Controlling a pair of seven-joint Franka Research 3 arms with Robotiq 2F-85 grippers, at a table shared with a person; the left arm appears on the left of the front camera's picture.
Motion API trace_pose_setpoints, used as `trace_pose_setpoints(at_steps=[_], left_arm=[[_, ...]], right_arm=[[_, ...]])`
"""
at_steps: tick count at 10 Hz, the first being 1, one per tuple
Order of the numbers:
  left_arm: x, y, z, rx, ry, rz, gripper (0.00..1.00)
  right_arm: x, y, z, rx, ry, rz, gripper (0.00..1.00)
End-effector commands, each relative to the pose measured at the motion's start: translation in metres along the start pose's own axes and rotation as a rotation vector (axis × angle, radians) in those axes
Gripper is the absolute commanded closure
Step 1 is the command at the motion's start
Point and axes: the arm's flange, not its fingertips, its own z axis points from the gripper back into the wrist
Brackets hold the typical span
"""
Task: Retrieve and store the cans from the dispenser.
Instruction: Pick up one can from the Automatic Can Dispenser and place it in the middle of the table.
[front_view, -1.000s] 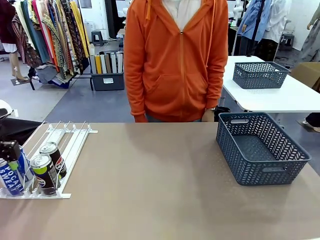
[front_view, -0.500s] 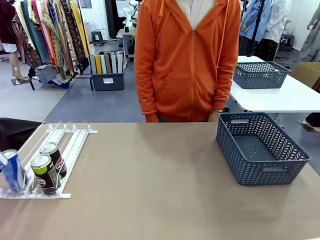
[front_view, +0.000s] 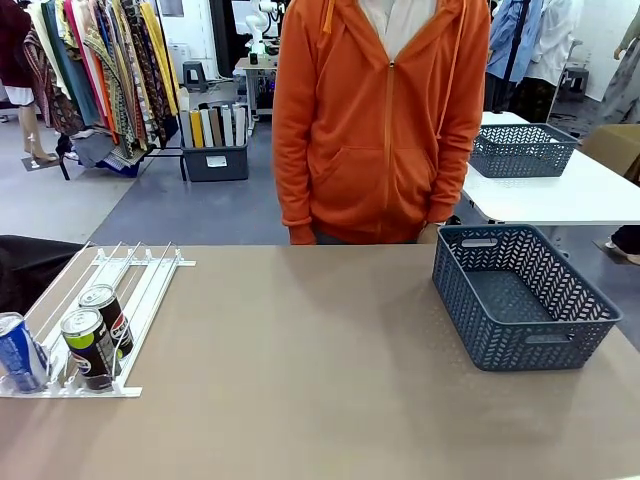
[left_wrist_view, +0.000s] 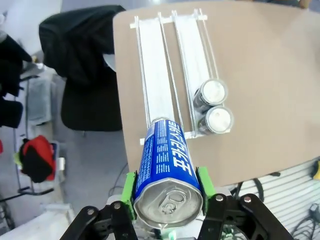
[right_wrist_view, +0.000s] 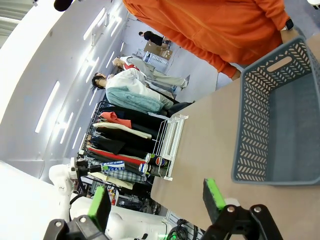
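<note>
My left gripper (left_wrist_view: 167, 195) is shut on a blue-and-white Pocari Sweat can (left_wrist_view: 167, 155), green pads pressed to both its sides, silver top facing the camera. The front view has another blue can (front_view: 18, 352) tilted at the picture's left edge, by the near left corner of the white dispenser (front_view: 140, 275). Two dark cans (front_view: 88, 345) (front_view: 105, 312) stand one behind the other at the near end of a dispenser lane; from the left wrist they are two silver tops (left_wrist_view: 219, 120) (left_wrist_view: 211, 94) below on the dispenser (left_wrist_view: 155, 75). My right gripper (right_wrist_view: 156, 197) hangs open over the table, nothing between its fingers.
A dark grey lattice basket (front_view: 600, 300) stands empty at the table's right side, also seen from the right wrist as the basket (right_wrist_view: 250, 130). A person in an orange hoodie (front_view: 385, 120) stands at the far edge, arms down. A dark bag (left_wrist_view: 80, 60) lies off the table beside the dispenser.
My left gripper has drawn out of the front view to the left, carrying one blue can; the other tilted over. The person stepped a little to the right.
</note>
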Motion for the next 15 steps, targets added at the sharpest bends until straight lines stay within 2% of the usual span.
trace_pose_setpoints(at_steps=[1,5,6,7,8,9,10,11,12,13,14,15], left_arm=[[0.005,-0.012,0.001,0.025,0.019,-0.039,1.0],[0.001,-0.009,-0.005,0.011,0.02,-0.024,1.0],[0.012,-0.018,-0.008,-0.017,0.001,0.03,1.0],[0.034,-0.043,-0.006,-0.044,-0.047,0.024,1.0],[0.066,-0.085,-0.007,-0.058,-0.092,-0.062,1.0],[0.094,-0.134,-0.013,-0.116,-0.091,-0.192,1.0],[0.117,-0.191,-0.029,-0.151,-0.073,-0.33,1.0],[0.134,-0.248,-0.053,-0.159,-0.034,-0.417,1.0],[0.143,-0.308,-0.085,-0.187,0.014,-0.498,1.0],[0.142,-0.354,-0.114,-0.278,0.1,-0.584,1.0],[0.133,-0.397,-0.146,-0.297,0.147,-0.639,1.0],[0.121,-0.435,-0.18,-0.262,0.167,-0.693,1.0]], right_arm=[[0.004,0.003,-0.002,0.021,-0.02,0.009,0.0],[0.004,0.003,-0.002,0.021,-0.02,0.009,0.0],[0.004,0.003,-0.002,0.021,-0.02,0.009,0.0],[0.004,0.003,-0.002,0.021,-0.02,0.009,0.0],[0.004,0.003,-0.002,0.021,-0.02,0.009,0.0],[0.004,0.003,-0.002,0.021,-0.02,0.009,0.0],[0.004,0.003,-0.002,0.021,-0.02,0.009,0.0],[0.004,0.003,-0.002,0.021,-0.02,0.009,0.0],[0.004,0.003,-0.002,0.021,-0.02,0.009,0.0],[0.004,0.003,-0.002,0.021,-0.02,0.009,0.0],[0.004,0.003,-0.002,0.021,-0.02,0.009,0.0],[0.004,0.003,-0.002,0.021,-0.02,0.009,0.0]])
